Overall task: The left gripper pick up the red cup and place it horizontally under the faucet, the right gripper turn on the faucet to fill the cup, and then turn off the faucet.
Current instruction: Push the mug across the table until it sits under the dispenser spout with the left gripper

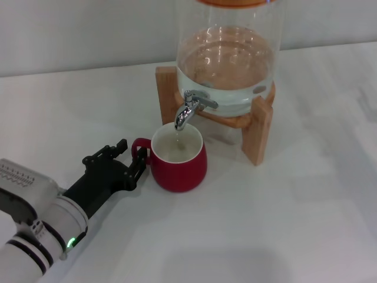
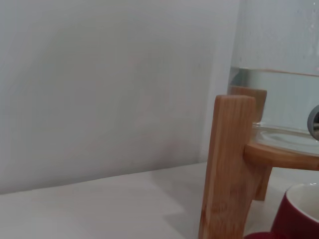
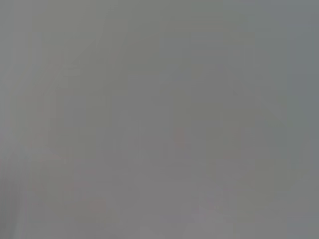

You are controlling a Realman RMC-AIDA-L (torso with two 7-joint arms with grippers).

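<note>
The left gripper is sitting with its fingers spread apart beside the handle of the red cup, which is standing upright just ahead of it, directly beneath the faucet spout to catch water. The right gripper is out of view.

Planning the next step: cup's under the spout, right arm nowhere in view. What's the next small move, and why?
Probably back the left gripper away from the cup's handle. The red cup stands upright below the spout, the left gripper sits at its handle, and the right gripper shows in no view.
</note>
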